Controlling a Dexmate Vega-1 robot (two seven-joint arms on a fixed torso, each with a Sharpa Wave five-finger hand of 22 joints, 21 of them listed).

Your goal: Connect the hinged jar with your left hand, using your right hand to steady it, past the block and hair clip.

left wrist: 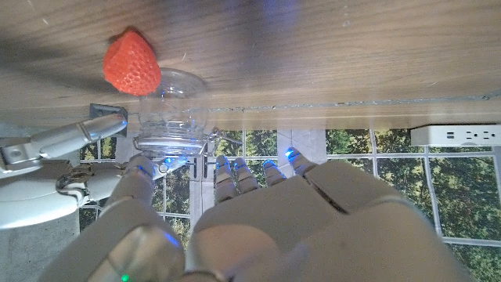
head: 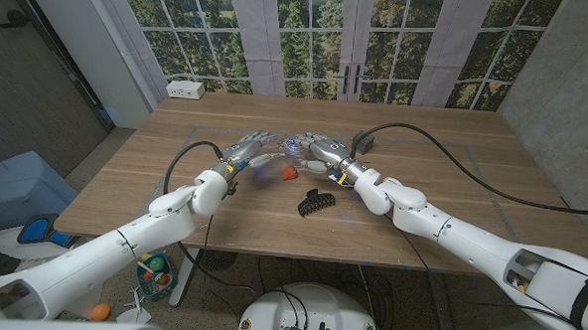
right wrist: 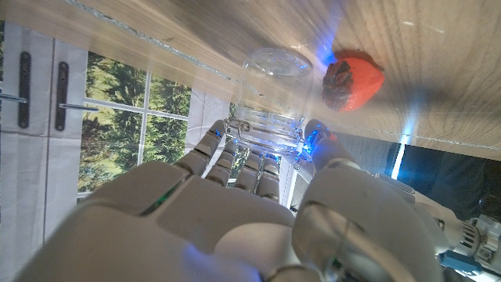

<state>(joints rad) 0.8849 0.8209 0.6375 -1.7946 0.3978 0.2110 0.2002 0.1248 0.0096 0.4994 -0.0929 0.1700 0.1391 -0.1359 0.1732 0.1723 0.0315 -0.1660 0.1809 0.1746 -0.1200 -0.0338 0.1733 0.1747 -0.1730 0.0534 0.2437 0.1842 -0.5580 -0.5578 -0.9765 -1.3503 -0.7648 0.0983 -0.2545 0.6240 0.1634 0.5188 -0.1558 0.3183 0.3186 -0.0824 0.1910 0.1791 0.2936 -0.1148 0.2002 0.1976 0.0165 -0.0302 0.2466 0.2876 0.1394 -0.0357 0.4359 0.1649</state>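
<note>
1. The clear glass jar [left wrist: 171, 110] stands on the wooden counter [head: 442, 191], near its middle, between the two hands.
2. The right hand [head: 319, 151] is at the jar from the robot's right; in the right wrist view its fingers [right wrist: 235, 160] reach up to the wire clasp at the jar's neck, but I cannot tell whether they grip it.
3. The left hand [head: 247, 149] is at the jar from the other side, fingers stretched forward; its thumb [left wrist: 139, 174] is just at the jar's rim, and a firm hold cannot be told.
4. A red strawberry-shaped block [left wrist: 130, 61] lies just beside the jar.
5. A black hair clip [head: 317, 202] lies nearer the robot, apart from the jar, close to the right forearm.
6. A white power strip [head: 186, 89] sits at the far left corner of the counter.
</note>
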